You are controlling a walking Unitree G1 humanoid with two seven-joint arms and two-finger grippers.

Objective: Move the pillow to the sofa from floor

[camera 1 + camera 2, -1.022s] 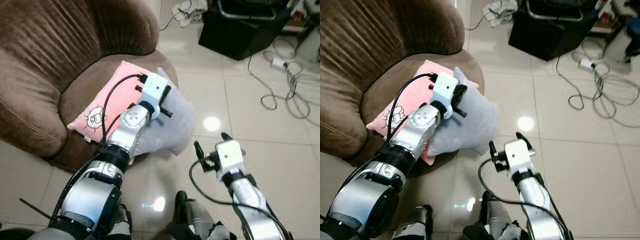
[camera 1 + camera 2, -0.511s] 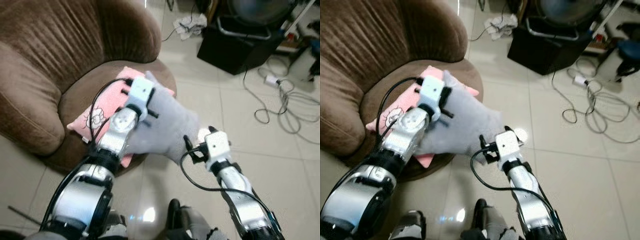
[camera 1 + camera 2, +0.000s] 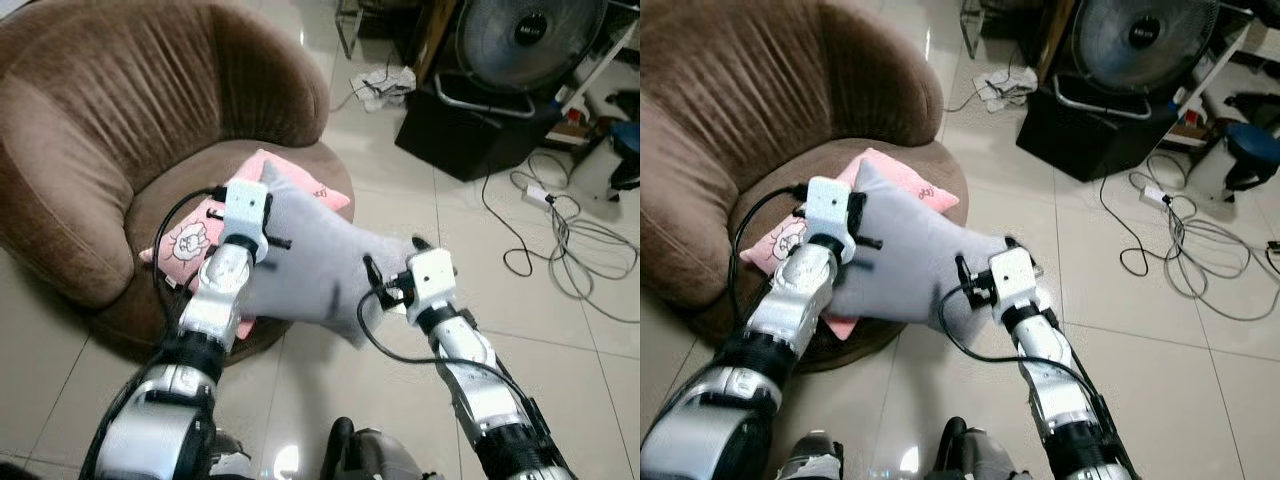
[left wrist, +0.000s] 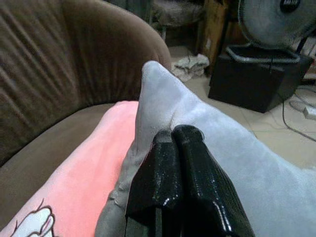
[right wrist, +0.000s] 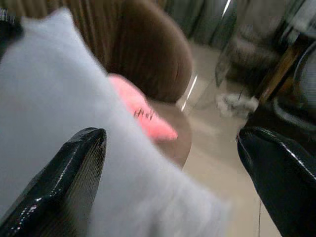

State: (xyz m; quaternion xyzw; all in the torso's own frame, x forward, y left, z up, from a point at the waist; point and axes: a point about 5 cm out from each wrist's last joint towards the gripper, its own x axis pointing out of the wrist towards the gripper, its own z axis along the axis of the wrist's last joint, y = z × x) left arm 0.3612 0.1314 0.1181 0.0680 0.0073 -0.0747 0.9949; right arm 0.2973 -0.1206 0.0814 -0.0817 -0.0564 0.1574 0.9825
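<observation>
The grey pillow (image 3: 320, 265) is off the floor and most of the way to the sofa (image 3: 110, 130), so the lifting looks done and the setting down looks left to do. Its upper corner already lies over the pink pillow (image 3: 195, 235) that rests on the brown seat, while its lower corner hangs past the front edge of the seat, above the tiled floor (image 3: 400, 400). The left gripper (image 4: 173, 148) has its jaws pressed together on a fold of grey fabric near the pillow's upper corner, and that pinch seems to carry the weight. The right gripper (image 3: 392, 262) sits at the lower corner with its jaws wide apart, one finger on each side of the corner and not clamped on it, so it appears to steady or push more than hold. The pillow's long axis runs on a slant from the upper corner over the seat, pointing toward the sofa back, down to the lower corner that points out at the floor and toward the right arm. It is tilted, not lying flat. What remains, as I judge it, is to carry the hanging end further in over the seat, lay the pillow down on the cushion or on the pink one, and let go.
</observation>
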